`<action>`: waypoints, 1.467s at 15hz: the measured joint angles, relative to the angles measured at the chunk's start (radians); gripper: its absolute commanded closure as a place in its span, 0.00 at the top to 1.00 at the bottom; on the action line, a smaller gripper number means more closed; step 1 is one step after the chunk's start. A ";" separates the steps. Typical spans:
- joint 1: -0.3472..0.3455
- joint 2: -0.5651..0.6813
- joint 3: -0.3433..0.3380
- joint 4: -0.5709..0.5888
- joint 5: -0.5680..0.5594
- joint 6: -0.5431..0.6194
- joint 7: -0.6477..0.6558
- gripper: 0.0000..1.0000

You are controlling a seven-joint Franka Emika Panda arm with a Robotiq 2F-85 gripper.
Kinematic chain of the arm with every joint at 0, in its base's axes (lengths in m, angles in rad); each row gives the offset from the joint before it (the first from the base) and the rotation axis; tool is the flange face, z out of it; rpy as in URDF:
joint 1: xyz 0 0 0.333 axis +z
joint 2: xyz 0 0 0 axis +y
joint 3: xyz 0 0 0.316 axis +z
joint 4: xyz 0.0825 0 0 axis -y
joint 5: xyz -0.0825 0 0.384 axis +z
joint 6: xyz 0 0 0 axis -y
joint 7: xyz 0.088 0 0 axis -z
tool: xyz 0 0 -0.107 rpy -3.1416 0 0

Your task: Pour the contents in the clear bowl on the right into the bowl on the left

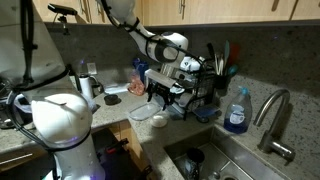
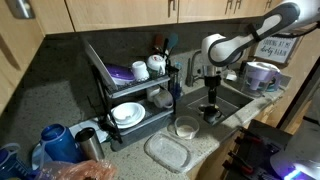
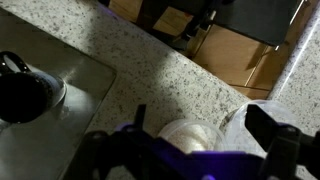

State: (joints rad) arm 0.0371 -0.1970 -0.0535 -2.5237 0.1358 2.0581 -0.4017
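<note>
A kitchen corner at low light: a speckled stone-look counter (image 3: 165,80) runs beside a steel sink (image 3: 70,60), with wooden cupboards (image 2: 120,20) over a dark backsplash.

The pincer (image 3: 200,128) hangs well above the counter edge with its dark fingers (image 3: 272,135) spread wide and nothing between the pads. Below it, in the wrist view, sits the round clear bowl (image 3: 190,138), glossy and thin-walled; the pale whitish contents (image 2: 186,129) lie in its bottom, too fine to make out pieces. In an exterior view the bowl (image 2: 176,125) stands just beside the pincer (image 2: 210,110), apart from it.

Past the bowl, away from the sink, lies the clear rounded-rectangular dish (image 2: 167,152) – shallow, smooth plastic or glass, flat on the counter. On the pincer's other side the basin holds a dark mug.

Farther off stands a black two-tier wire dish rack (image 2: 100,75) with white plates (image 2: 127,113) and mugs (image 2: 156,66). A blue soap bottle (image 1: 236,112) – label too small to read – stands by the curved metal tap (image 1: 272,108).
</note>
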 measured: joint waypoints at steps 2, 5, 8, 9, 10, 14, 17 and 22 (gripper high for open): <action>0.009 0.013 0.012 -0.013 0.016 0.036 0.001 1.00; 0.021 0.036 0.031 -0.026 0.038 0.100 0.024 1.00; 0.027 0.067 0.052 -0.042 0.045 0.199 0.086 1.00; 0.027 0.081 0.059 -0.047 0.045 0.234 0.109 1.00; 0.027 0.095 0.065 -0.052 0.044 0.267 0.132 1.00; 0.026 0.172 0.072 -0.057 0.019 0.379 0.209 1.00; 0.020 0.244 0.071 -0.045 -0.007 0.423 0.251 1.00; 0.012 0.340 0.070 0.017 -0.022 0.432 0.287 1.00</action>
State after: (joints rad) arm 0.0487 0.1428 0.0165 -2.5068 0.1137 2.4896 -0.1150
